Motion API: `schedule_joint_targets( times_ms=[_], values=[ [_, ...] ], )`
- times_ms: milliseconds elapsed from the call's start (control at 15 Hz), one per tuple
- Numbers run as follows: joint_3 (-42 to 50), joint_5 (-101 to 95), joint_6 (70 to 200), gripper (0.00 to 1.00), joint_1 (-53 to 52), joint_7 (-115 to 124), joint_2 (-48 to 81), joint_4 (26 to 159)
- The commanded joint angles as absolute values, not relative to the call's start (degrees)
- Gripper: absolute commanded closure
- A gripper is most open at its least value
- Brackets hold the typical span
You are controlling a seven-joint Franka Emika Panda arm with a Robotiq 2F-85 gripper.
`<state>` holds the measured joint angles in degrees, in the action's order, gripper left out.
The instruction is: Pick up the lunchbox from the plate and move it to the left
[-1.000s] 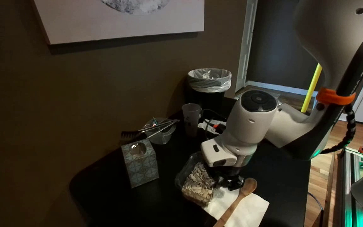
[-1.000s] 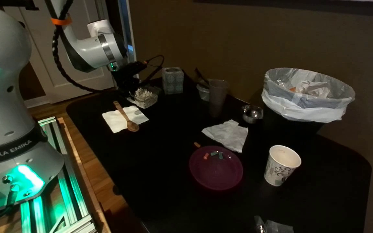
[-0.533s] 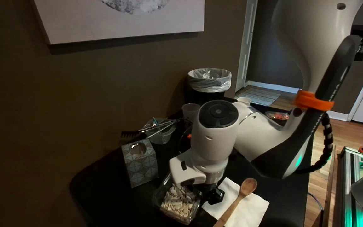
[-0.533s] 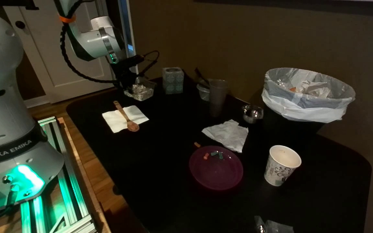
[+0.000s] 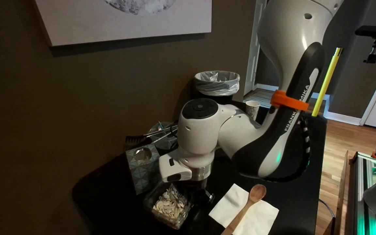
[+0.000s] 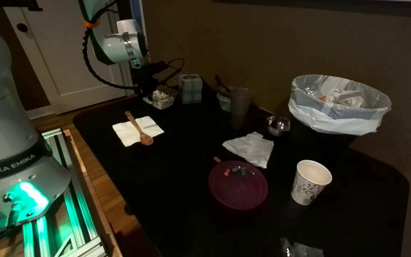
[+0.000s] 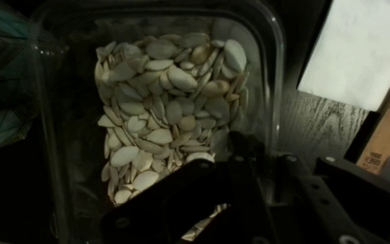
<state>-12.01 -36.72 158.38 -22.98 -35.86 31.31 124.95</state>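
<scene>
One bent arm (image 5: pixel 240 138), wrist (image 5: pixel 196 156) downturned, tool (image 7: pixel 269 154) pinching the lunchbox (image 7: pixel 278 81) by one side

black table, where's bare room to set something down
In an exterior view, bare table shows between the wooden spoon and plate, and between plate and clear plastic. Crowded: around the lunchbox, with gripper and tissue box close.

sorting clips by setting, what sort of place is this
Probably a room in a home, perhaps a dining area: a wooden spoon lies across a white napkin, a tissue box stands nearby, and a picture hangs on the wall.
</scene>
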Motion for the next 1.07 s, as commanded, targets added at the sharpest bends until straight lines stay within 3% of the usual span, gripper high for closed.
schedule_joint_targets(
  times_ms=[0,1000],
  values=[
    [-9.5,-40.4,158.8,0.99,-25.8,-25.8,30.5,124.8],
    [-7.6,-46.7,150.7,0.99,-28.5,-6.5,36.0,113.1]
  ],
)
